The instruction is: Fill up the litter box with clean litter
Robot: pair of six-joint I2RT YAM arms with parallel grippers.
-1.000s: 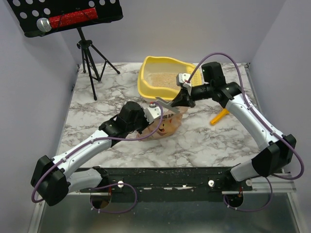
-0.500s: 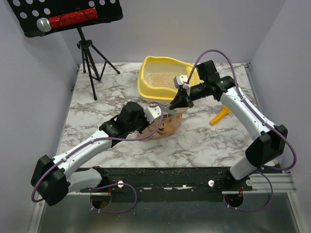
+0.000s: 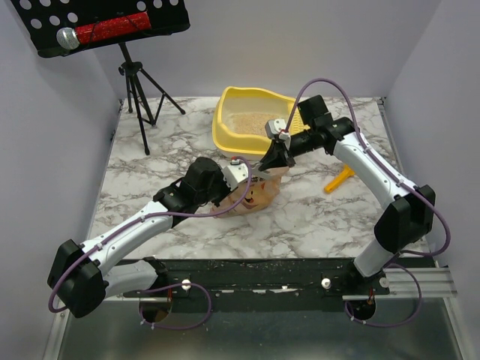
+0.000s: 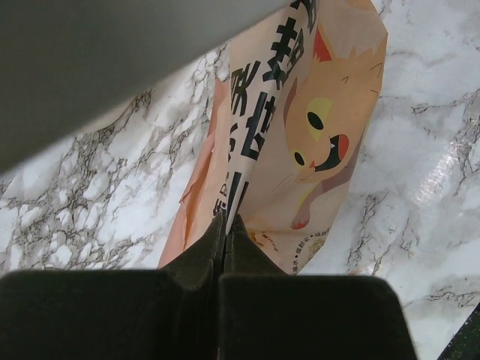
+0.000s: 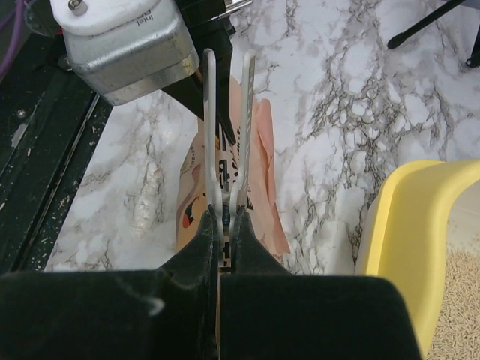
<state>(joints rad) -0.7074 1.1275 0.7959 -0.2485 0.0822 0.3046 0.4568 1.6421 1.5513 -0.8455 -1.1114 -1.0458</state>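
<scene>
– status of the left gripper [image 4: 226,229]?
– pinched shut on one edge of the bag [image 4: 300,142], with the tan-pink plastic caught between its jaws. the cartoon cat and the black print face its wrist camera, and the marble table [image 4: 420,172] lies behind the bag. i cannot tell whether the bag's bottom rests on the table.
– and the right gripper [image 5: 223,217]?
– closed narrow as well, on a pair of metal scissors, opposite the left one. from its wrist, two thin pale strips run from its tips toward the left gripper. they are the scissors' blades.
– where is the bag held?
– between the two arms, mid-table, just on the near side of the litter box [image 3: 222,131].
– what about the box itself?
– it sits at the far middle of the table, a yellow tray with a high rounded rim. the clean litter [image 3: 251,121] shows as a pale beige layer on its floor. the right wrist view catches the same rim and granules at its right edge.
– anything else around?
– a yellow-orange scoop [image 3: 337,181] lies on the table to the right, apart from the box. a black music stand [image 3: 139,82] stands at the far left corner, with a microphone [image 3: 69,37] on its desk.
</scene>
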